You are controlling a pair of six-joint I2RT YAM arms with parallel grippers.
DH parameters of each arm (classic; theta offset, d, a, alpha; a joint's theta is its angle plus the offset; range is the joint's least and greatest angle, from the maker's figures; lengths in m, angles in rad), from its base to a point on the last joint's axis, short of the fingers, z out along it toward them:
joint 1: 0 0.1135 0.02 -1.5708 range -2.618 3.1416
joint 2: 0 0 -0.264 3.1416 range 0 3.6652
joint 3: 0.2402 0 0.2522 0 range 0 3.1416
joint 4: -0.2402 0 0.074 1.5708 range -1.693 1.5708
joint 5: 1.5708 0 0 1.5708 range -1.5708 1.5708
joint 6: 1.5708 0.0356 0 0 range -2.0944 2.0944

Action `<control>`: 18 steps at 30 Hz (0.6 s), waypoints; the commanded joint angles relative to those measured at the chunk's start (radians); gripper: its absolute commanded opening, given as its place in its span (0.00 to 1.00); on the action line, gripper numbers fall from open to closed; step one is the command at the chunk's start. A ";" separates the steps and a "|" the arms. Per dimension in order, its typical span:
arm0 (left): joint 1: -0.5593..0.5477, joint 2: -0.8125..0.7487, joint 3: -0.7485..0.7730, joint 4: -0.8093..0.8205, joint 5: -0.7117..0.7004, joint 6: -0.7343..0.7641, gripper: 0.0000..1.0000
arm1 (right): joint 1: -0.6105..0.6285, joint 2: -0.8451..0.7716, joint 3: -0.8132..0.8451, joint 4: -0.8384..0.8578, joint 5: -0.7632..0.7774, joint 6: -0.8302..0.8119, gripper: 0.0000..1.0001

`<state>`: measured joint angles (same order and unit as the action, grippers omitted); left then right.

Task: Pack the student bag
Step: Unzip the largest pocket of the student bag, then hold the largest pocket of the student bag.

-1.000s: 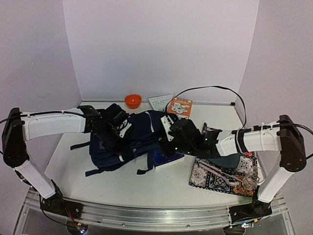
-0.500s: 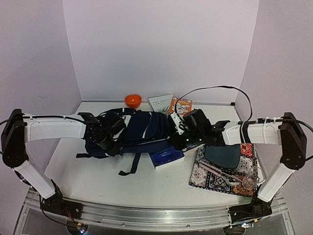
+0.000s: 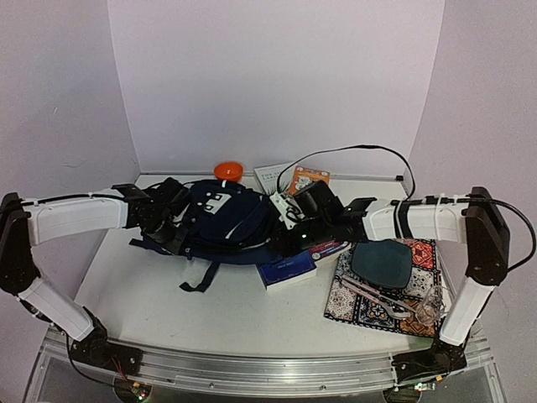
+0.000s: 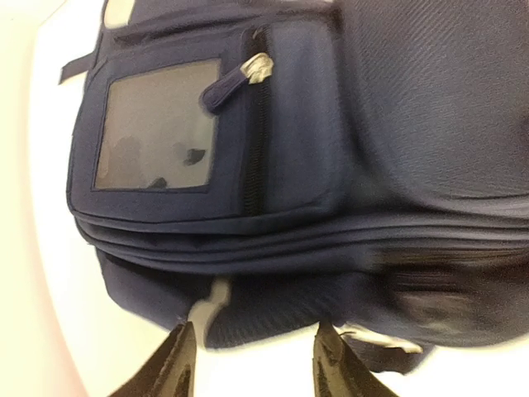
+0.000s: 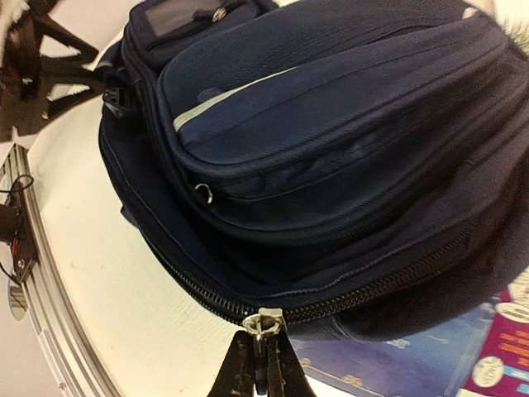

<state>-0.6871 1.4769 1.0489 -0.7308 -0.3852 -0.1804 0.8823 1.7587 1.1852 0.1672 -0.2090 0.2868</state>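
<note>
The student bag [image 3: 225, 217], a navy-blue backpack with pale trim lines, lies in the middle of the table, and a black strap [image 3: 200, 277] trails toward the front. My left gripper [image 3: 174, 233] stands open at the bag's left end. In the left wrist view the fingers [image 4: 177, 368] are spread just short of the fabric with nothing between them, and the bag's window pocket [image 4: 157, 124] is ahead. My right gripper [image 5: 264, 357] is shut on the silver zipper pull [image 5: 266, 318] of the main zip, at the bag's right edge [image 3: 284, 243].
A blue book [image 3: 287, 270] lies partly under the bag's right side. A patterned mat [image 3: 352, 309] at the right holds a dark teal pouch [image 3: 382, 262] and pens. An orange bowl [image 3: 226, 170], a white book [image 3: 273, 175] and an orange book [image 3: 309, 180] sit at the back wall.
The bag has shifted left and back. My left gripper has opened and let go of the bag. My right arm has moved left, still pinching the zipper pull.
</note>
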 commanded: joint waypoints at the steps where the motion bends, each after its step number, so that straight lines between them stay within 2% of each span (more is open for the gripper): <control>1: -0.012 -0.174 -0.021 0.147 0.221 0.025 0.52 | 0.056 0.059 0.088 0.000 -0.070 0.043 0.00; 5: -0.022 -0.298 -0.090 0.297 0.424 0.027 0.59 | 0.080 0.096 0.136 0.005 -0.094 0.050 0.00; 7: -0.033 -0.330 -0.125 0.354 0.478 0.027 0.62 | 0.086 0.107 0.148 0.009 -0.104 0.057 0.00; 12: -0.094 -0.315 -0.184 0.437 0.552 0.050 0.64 | 0.102 0.123 0.176 0.017 -0.125 0.068 0.00; 18: -0.142 -0.297 -0.275 0.527 0.578 0.164 0.65 | 0.113 0.132 0.192 0.025 -0.133 0.077 0.00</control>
<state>-0.8153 1.1772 0.8217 -0.3104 0.1387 -0.1109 0.9755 1.8875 1.3173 0.1507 -0.2941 0.3532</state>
